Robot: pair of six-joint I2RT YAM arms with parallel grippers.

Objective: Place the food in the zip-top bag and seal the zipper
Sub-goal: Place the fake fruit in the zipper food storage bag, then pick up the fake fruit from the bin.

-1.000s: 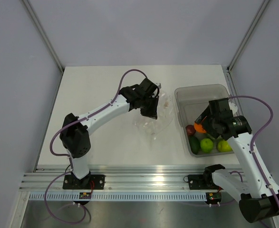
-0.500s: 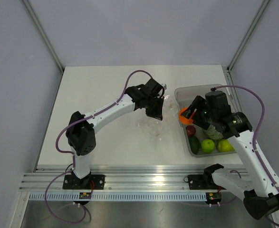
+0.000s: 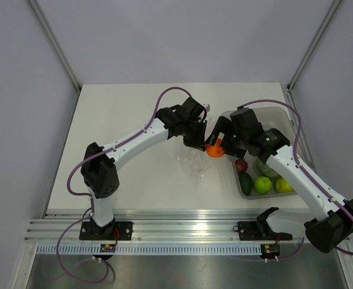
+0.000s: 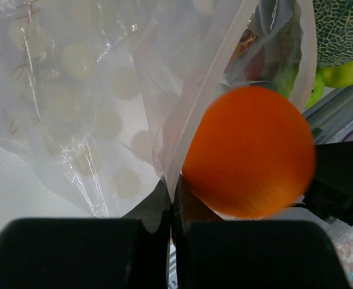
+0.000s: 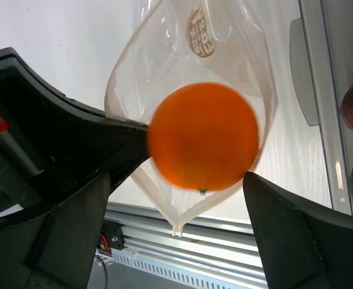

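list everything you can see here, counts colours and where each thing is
orange: 1, orange, at the bag's mouth, between the right fingers
zip-top bag: 1, clear with white dots, mid table, rim pinched by the left gripper
tub: 1, grey translucent, right side of the table
plum: 1, dark red, in the tub
green fruits: 3, one dark and two light, near end of the tub
melon: 1, netted green, in the tub
table: 1, white
rail: 1, silver, near edge
left gripper: 1, black, shut on the bag's rim
right gripper: 1, black, open around the orange
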